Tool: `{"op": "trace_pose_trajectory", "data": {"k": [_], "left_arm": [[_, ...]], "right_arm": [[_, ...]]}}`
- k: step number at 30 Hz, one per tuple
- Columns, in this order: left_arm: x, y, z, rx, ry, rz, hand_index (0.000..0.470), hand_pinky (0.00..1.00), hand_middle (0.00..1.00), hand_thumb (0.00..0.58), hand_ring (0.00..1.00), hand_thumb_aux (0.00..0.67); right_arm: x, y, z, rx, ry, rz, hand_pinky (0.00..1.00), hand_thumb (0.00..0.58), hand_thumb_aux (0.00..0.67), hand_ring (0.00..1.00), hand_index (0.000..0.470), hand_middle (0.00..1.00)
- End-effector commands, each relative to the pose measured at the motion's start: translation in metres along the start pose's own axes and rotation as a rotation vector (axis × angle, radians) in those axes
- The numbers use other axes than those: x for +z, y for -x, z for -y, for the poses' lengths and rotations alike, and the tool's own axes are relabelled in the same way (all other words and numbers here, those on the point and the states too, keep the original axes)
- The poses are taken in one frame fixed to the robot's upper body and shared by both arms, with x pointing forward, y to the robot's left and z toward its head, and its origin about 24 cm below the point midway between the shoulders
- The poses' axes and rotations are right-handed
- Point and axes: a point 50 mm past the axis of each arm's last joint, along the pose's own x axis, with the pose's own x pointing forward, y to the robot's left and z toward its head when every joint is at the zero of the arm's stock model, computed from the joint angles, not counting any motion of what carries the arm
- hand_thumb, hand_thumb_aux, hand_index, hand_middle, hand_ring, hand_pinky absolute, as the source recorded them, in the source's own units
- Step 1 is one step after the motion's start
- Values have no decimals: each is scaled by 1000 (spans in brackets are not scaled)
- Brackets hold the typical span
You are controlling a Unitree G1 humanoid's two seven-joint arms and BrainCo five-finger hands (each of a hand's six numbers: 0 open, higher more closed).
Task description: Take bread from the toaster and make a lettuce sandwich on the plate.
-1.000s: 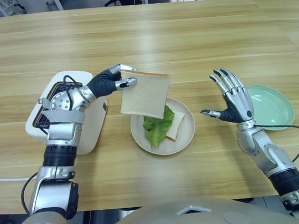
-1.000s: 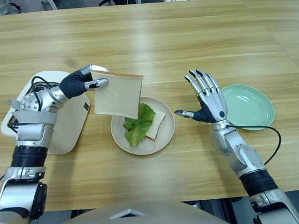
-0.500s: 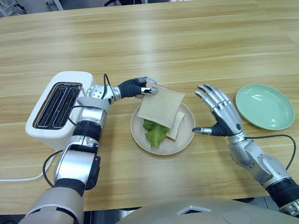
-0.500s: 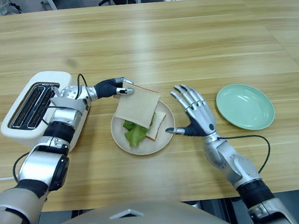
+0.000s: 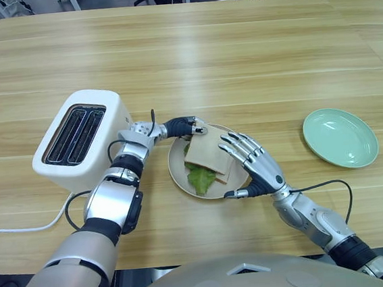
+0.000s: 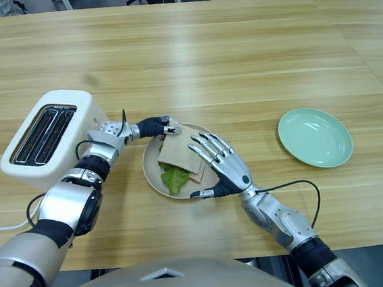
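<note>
Fingers of the left hand [image 5: 187,125] pinch the far corner of the top bread slice [image 5: 205,154], which lies on the lettuce [image 5: 200,178] on the plate [image 5: 178,177]. The right hand [image 5: 253,168] hovers over the plate's right edge, fingers spread and holding nothing. The toaster [image 5: 75,138] stands to the left — a green dish [image 5: 340,137] well off to the right.

I've brought my left hand [image 5: 184,125] down from its raised hold, so the bread slice [image 5: 206,154] now rests on the lettuce [image 5: 199,178] in the plate [image 5: 177,175]. My right hand [image 5: 255,170] has swung in from 3 o'clock, its spread fingers [image 5: 245,153] now over the slice's 3 o'clock edge.
</note>
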Motion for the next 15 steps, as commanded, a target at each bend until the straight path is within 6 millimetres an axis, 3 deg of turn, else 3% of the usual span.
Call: {"op": "trace_pose_trajectory", "data": {"k": [1, 7, 15], "left_arm": [[-8, -2, 7, -33, -1, -45, 460, 1000, 1000, 580, 1000, 670], [-9, -4, 7, -19, -4, -69, 460, 1000, 1000, 580, 1000, 670], [-7, -7, 5, 20, -24, -83, 460, 1000, 1000, 580, 1000, 670]], "right_arm": [[1, 0, -7, 45, 11, 6, 0, 0, 0, 0, 0, 0], [-1, 4, -21, 138, 16, -4, 0, 0, 0, 0, 0, 0], [-9, 26, -49, 405, -19, -70, 0, 0, 0, 0, 0, 0]]}}
